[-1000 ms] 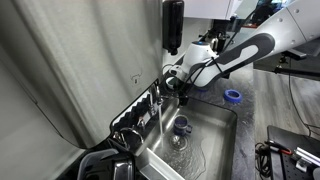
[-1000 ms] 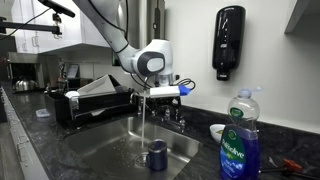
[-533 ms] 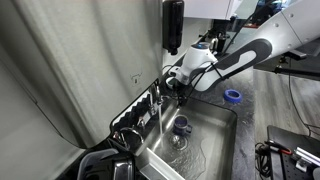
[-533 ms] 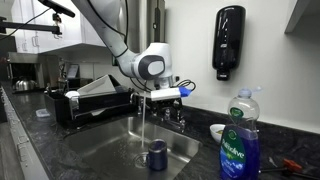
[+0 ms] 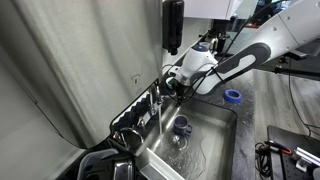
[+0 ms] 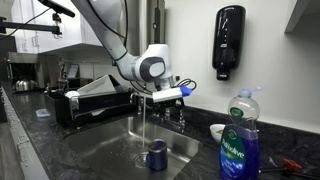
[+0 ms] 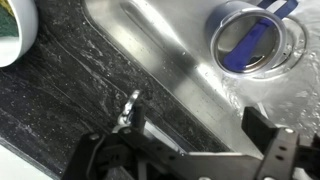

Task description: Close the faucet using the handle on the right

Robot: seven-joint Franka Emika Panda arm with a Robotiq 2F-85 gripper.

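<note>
Right, my claw point(image 7: 180, 142) hangs with its fingers spread wide apart over the wet dark surface point(image 7: 60, 95). The small metal faucet handle point(image 7: 129, 105) sits just ahead of the claw, between the fingers and nearer one of them; I cannot tell whether it is touched. Beyond the claw lies the steel sink point(image 7: 170, 50), with a blue cup point(image 7: 248, 38) standing on its floor. In both exterior views a stream of water point(image 5: 163, 115) falls beside the claw into the sink, close to the cup.

shared kitchen, steel sink point(image 6: 100, 150), dish soap point(image 6: 240, 135), wall soap dispenser point(image 6: 228, 42)
</note>
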